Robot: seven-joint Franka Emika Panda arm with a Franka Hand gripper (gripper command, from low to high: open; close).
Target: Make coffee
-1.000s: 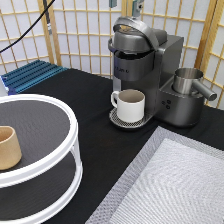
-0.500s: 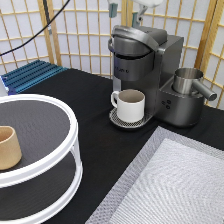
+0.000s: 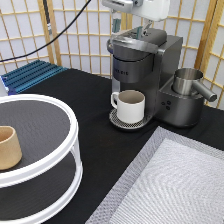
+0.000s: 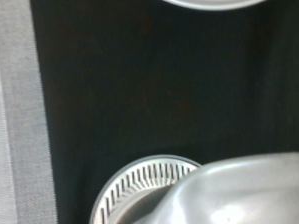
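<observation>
The dark grey coffee machine (image 3: 145,70) stands at the exterior view's top right with its lid down. A white handled mug (image 3: 131,106) sits on its round drip tray (image 3: 116,120) under the spout. My gripper (image 3: 128,27) is on the machine's lid, open and empty, pressing it down. The coffee pod is not in view. The wrist view looks down on the machine's rounded top (image 4: 243,190) and the drip tray's grille (image 4: 150,177).
A white two-tier round stand (image 3: 60,165) at the exterior view's bottom left holds a tan handleless cup (image 3: 9,147). A steel jug (image 3: 187,80) sits on the machine's right side. A grey mat (image 3: 170,185) lies at the bottom right. A blue rack (image 3: 30,75) is at the left.
My gripper has come down onto the machine's lid. Mug, cup and machine have not moved.
</observation>
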